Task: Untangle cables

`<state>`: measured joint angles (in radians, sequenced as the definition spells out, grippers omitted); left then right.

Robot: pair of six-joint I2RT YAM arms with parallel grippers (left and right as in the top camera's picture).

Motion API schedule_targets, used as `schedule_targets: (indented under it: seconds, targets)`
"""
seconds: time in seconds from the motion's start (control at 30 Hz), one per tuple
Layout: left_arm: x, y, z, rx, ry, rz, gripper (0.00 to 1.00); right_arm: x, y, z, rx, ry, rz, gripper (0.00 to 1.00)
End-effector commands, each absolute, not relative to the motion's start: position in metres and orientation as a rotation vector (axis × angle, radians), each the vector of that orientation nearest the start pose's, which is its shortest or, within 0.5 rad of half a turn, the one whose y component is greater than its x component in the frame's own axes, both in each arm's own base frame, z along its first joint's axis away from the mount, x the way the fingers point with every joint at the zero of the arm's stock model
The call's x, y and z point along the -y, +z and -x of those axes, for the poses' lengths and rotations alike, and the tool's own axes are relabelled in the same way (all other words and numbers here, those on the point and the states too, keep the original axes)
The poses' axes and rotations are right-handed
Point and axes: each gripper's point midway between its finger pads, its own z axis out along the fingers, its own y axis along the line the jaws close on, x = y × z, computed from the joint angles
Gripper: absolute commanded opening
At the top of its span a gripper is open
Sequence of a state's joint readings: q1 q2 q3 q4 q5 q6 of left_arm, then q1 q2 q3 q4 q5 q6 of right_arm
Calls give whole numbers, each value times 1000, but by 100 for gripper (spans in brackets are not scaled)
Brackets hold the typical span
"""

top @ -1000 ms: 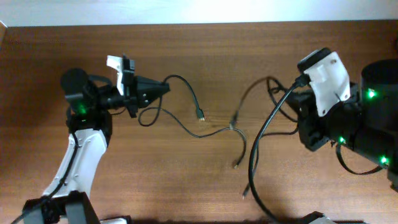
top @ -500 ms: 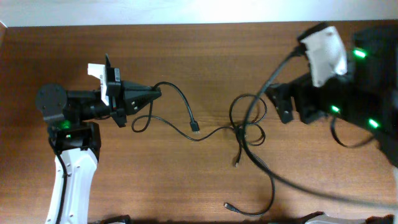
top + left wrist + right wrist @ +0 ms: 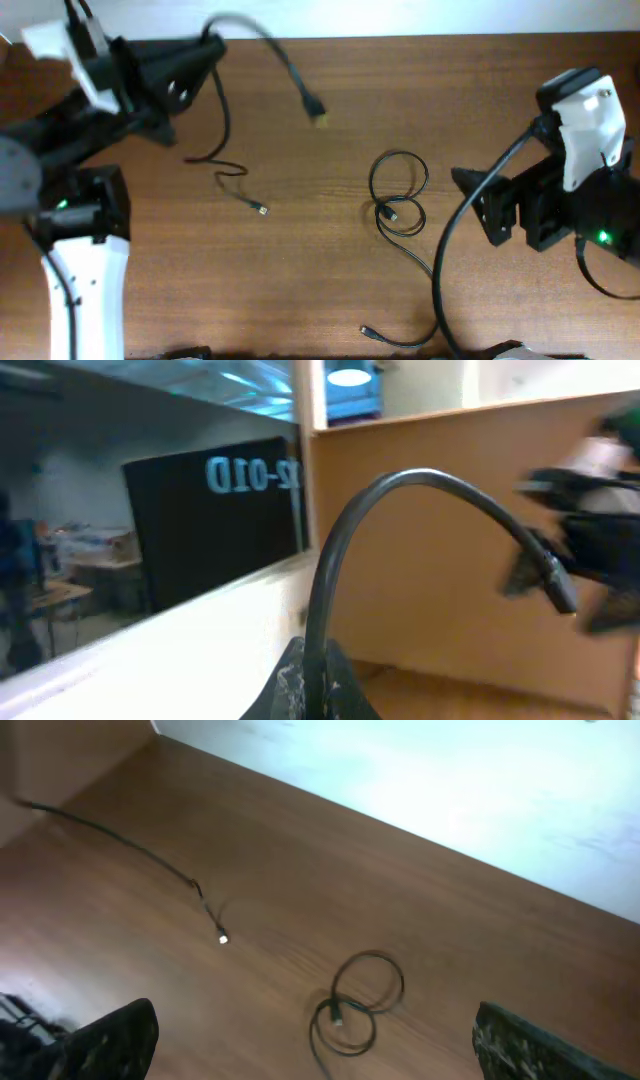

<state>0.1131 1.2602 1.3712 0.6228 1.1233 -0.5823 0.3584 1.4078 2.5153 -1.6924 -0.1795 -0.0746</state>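
Two cables, well apart from one another. First cable (image 3: 420, 477) is pinched in the left tool (image 3: 312, 685), which is clenched tight on it and raised high over the far left of the worktop (image 3: 330, 280). From the grip one stretch arches up and over, its plug (image 3: 314, 108) dangling in the air. The other stretch drops to the wood and trails to a small end left of centre.

Second cable (image 3: 380, 205) lies loose right of centre, curled in two small loops that cross each other, one tail wandering toward the near edge. Right tool (image 3: 475, 200) hovers just right of those loops, jaws spread wide, gripping nothing.

Judgement: the separating looks all but done. What is left is the curl in the second cable and setting down the first.

Risks noted:
- Airborne plug is free to swing; a hasty lowering or a sweep rightward could drop it across the loops and tangle the two.
- A pull on one end of the second cable could cinch its crossing loops into a knot.
- Right arm's own thick wire (image 3: 440, 265) hangs high above that tail; a low arm move could drag it.
- Thin cord could slip from the left tool.
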Motion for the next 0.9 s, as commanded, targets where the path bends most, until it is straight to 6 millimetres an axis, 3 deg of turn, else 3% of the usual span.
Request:
schedule_targets:
  seconds: [0.0,0.03,0.1,0.17,0.2,0.23,0.3,0.33,0.4,0.47,0.53,0.57,0.6,0.63,0.7,0.73,0.8,0.83,0.87]
  targets:
    - [129,558,-359,-1067,-825,-468,0,-110,495,-189,-2048,407,568,99]
    - [138,548,-383,-1117,-841,-330,0,-109,497,-185,-2037,408,566,99]
    - [165,509,-431,-1243,-789,-81,0,-108,500,-180,-2022,416,569,99]
    - [231,460,-462,-1365,-767,-41,0,-109,498,-180,-2029,420,573,99]
    - [249,447,-470,-1393,-774,-45,0,-109,496,-180,-2038,420,574,99]
    - [293,413,-487,-1469,-793,-70,0,-109,489,-180,-2063,423,579,99]
    - [334,374,-501,-1550,-867,-44,0,-109,481,-179,-2091,422,582,99]
    - [367,341,-509,-1616,-937,-16,0,-108,476,-177,-2105,422,584,99]
    - [420,284,-508,-1748,-988,-21,0,-106,471,-172,-2116,417,583,99]
    - [470,233,-490,-1865,-967,-110,0,-103,469,-166,-2114,413,590,99]
    - [490,183,-474,-1966,-890,-205,1,-102,464,-163,-2125,413,592,99]
    - [490,174,-472,-1995,-871,-209,99,-102,461,-163,-2134,413,593,99]
    - [487,169,-471,-2022,-857,-213,99,-102,458,-163,-2145,413,594,99]
    - [487,179,-468,-2015,-838,-302,99,-103,455,-165,-2158,411,595,99]
    - [470,228,-464,-1991,-725,-466,99,-98,445,-171,-2199,365,577,99]
    - [445,272,-457,-1989,-656,-526,99,-93,438,-176,-2226,324,563,99]
    - [403,335,-442,-1969,-595,-558,99,-93,430,-179,-2246,298,601,99]
    - [371,384,-420,-1910,-547,-607,99,-99,417,-182,-2261,295,701,99]
    - [349,424,-395,-1829,-505,-667,99,-123,401,-181,-2238,395,918,99]
